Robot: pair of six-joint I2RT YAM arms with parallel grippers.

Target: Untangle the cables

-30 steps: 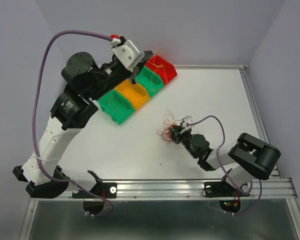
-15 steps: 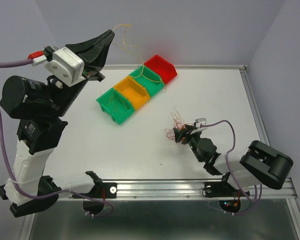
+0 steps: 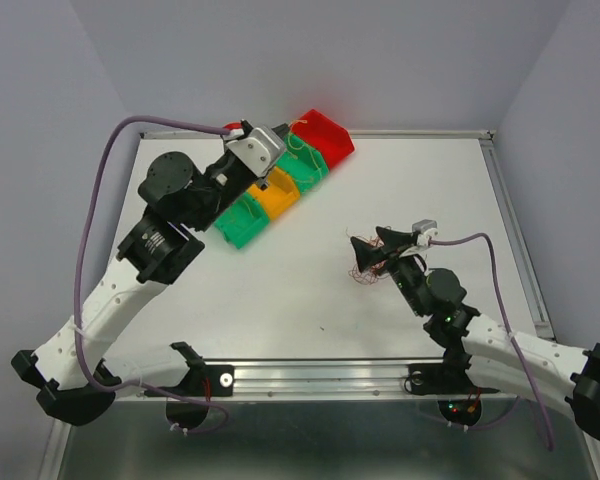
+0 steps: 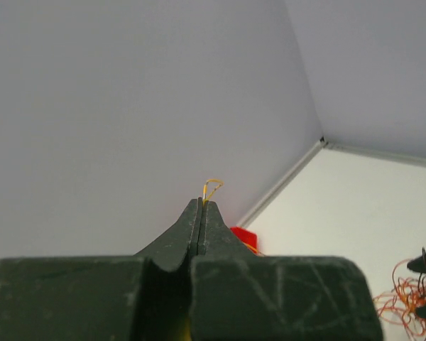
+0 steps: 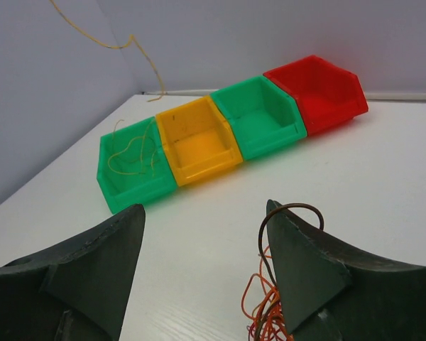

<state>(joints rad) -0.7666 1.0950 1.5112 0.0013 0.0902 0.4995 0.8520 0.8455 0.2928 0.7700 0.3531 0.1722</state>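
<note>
The cables are a tangle of thin orange and red wires (image 3: 364,272) on the white table, also in the right wrist view (image 5: 264,316). My right gripper (image 3: 374,243) is open well above the tangle (image 5: 204,209). The tangle lies beside its right finger (image 5: 309,273), and one dark wire loops over that fingertip. My left gripper (image 3: 286,142) is over the far end of the bin row, shut on a single yellow wire (image 4: 211,187) that pokes out past its tips (image 4: 201,203). That wire hangs at top left in the right wrist view (image 5: 121,45).
Four bins stand in a diagonal row: green (image 5: 131,170) with a few yellow wires in it, yellow (image 5: 199,138), green (image 5: 263,117) and red (image 5: 316,89). Walls close in the table at the back and sides. A metal rail (image 3: 380,375) runs along the near edge.
My left arm has come down a little but is still high above the bins, still holding the yellow wire. My right gripper has lifted off the tangle and shifted right.
</note>
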